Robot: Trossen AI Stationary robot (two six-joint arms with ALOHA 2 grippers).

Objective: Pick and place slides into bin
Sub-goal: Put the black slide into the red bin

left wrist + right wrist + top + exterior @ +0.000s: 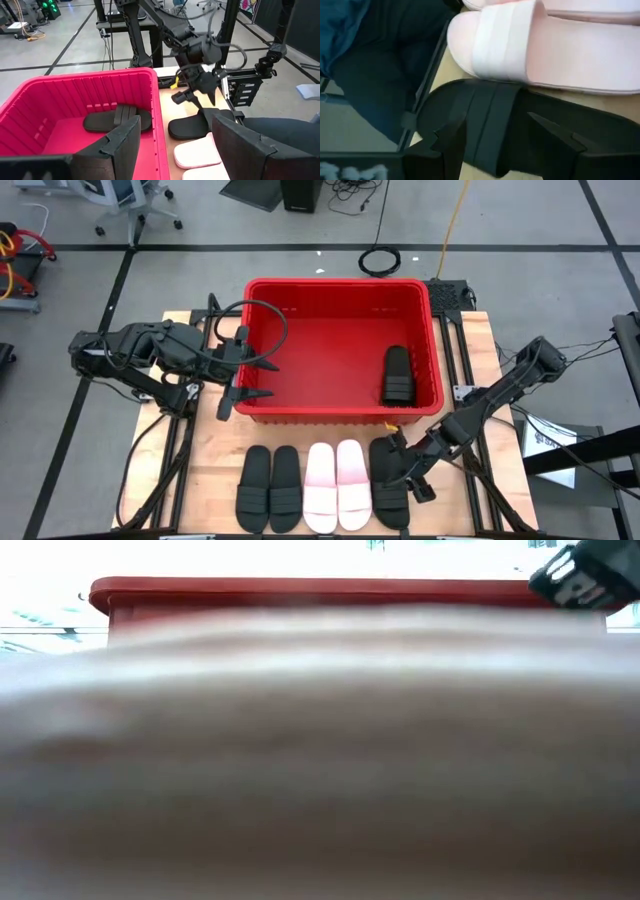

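Note:
The red bin [340,298] stands at the table's far middle, with one black slide [397,375] lying flat inside at its right. Five slides lie in a row at the near edge: two black [270,488], two pale pink [336,484] and one black [388,485] at the right end. My right gripper [402,468] is open, low over that right-end black slide [490,120], with its fingers on either side of the strap; I see no touch. My left gripper [236,372] is open and empty at the bin's near left corner.
Nothing stands between my left gripper and the slide inside [117,120]. The low view is mostly filled by a blurred pale slide [320,760], with the bin's rim [350,588] behind it. Bare wood shows to the left of the row [205,470].

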